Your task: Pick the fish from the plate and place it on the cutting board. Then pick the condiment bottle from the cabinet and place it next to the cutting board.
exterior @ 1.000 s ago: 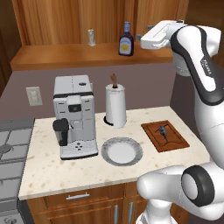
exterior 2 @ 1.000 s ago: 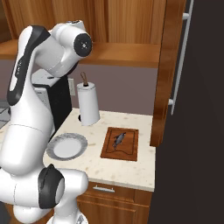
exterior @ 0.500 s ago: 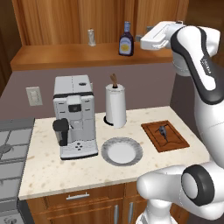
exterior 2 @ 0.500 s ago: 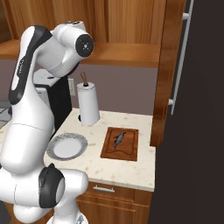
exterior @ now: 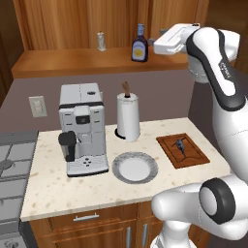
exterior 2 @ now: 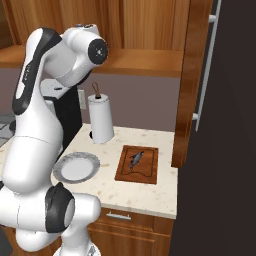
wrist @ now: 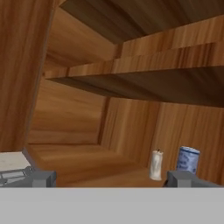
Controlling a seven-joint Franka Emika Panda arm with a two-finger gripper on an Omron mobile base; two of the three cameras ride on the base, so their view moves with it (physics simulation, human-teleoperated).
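Wood shelf: the cabinet runs along the wall above the counter.
Shaker: small and clear, on the cabinet left of the bottle.
Coffee machine: on the counter's left.
Paper towel: upright roll behind the plate.
Plate: bare, between the coffee machine and the board.
Bottle: brown with a blue cap, upright on the cabinet, just left of my hand; its cap shows in the hand view.
Fingers: mine stand wide and hold nothing, level with the bottle.
Board: on the counter's right.
Fish: lying on the board, lengthwise in the right base view.
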